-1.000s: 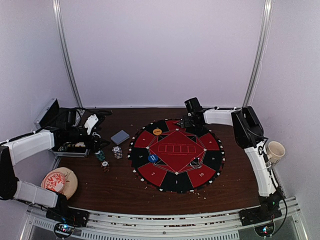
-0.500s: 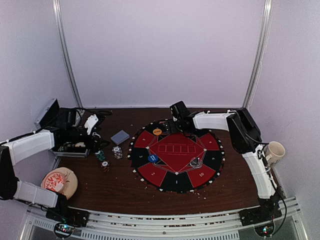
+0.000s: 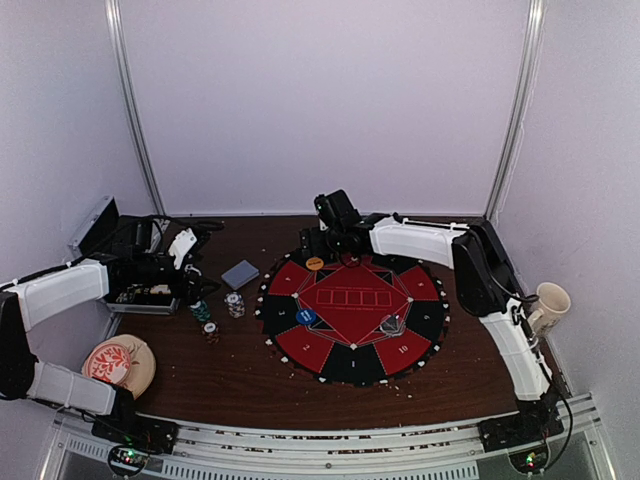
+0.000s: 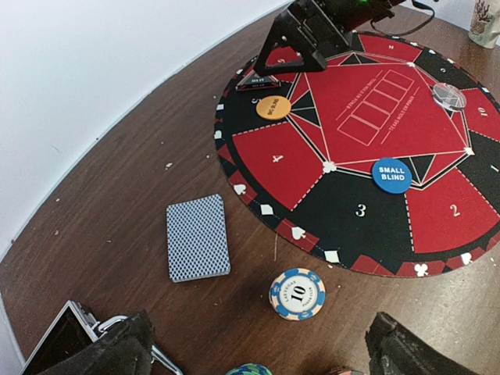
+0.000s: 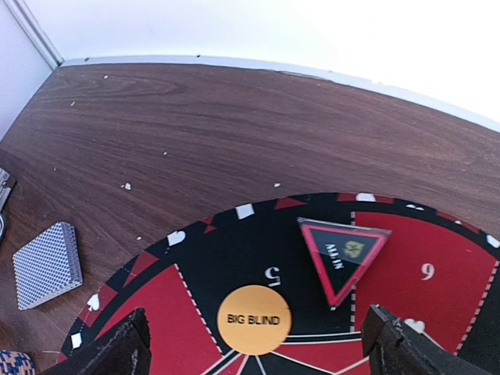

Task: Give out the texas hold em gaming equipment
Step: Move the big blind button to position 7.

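On the round red-and-black mat lie an orange BIG BLIND disc, a blue SMALL BLIND disc and a clear disc. My right gripper hangs open over the mat's far left rim, its fingers either side of the orange disc. A grey-blue deck of cards lies on the table left of the mat. Near it stand a white-blue chip stack, a teal stack and a reddish stack. My left gripper is open above these chips, holding nothing.
A triangular red-edged marker lies on the mat beside the orange disc. An open metal case sits at the far left under the left arm. A patterned plate is at the front left, a mug at the right edge.
My right arm has swung left along the mat's far edge, from the back right to above the orange disc. The left arm has stayed still.
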Robot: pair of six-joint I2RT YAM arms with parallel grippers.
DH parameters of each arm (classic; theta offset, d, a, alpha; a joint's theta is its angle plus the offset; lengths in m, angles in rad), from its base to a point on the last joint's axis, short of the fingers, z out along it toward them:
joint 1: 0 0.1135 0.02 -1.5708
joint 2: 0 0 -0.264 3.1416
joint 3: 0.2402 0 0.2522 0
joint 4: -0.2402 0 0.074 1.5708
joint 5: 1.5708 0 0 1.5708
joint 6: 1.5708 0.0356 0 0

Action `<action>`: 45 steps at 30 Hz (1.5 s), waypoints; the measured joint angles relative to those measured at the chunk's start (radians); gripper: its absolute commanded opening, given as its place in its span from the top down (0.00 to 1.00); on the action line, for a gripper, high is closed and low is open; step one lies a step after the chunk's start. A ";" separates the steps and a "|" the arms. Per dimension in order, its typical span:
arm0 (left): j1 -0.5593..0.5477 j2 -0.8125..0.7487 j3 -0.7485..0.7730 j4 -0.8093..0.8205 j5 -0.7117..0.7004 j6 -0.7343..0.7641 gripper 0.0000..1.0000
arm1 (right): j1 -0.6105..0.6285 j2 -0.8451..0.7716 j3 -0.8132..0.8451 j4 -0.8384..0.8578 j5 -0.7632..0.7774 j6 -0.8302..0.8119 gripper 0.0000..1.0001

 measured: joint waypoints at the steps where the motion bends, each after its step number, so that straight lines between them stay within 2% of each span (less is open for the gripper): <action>1: 0.000 0.000 0.000 0.000 0.000 0.000 0.02 | 0.004 0.013 0.013 -0.003 -0.002 0.002 0.06; 13: 0.000 0.000 0.000 0.000 0.000 0.000 0.02 | 0.006 0.113 0.027 -0.063 0.003 0.020 0.09; 31: 0.000 0.000 0.000 0.000 0.000 0.000 0.02 | 0.018 0.204 0.158 -0.085 0.038 -0.005 0.13; 39: 0.000 -0.001 0.000 0.000 0.001 0.000 0.02 | 0.023 0.224 0.185 -0.093 0.056 -0.029 0.21; 45: 0.000 -0.001 0.000 0.000 0.001 0.000 0.02 | 0.026 0.227 0.188 -0.088 0.057 -0.049 0.30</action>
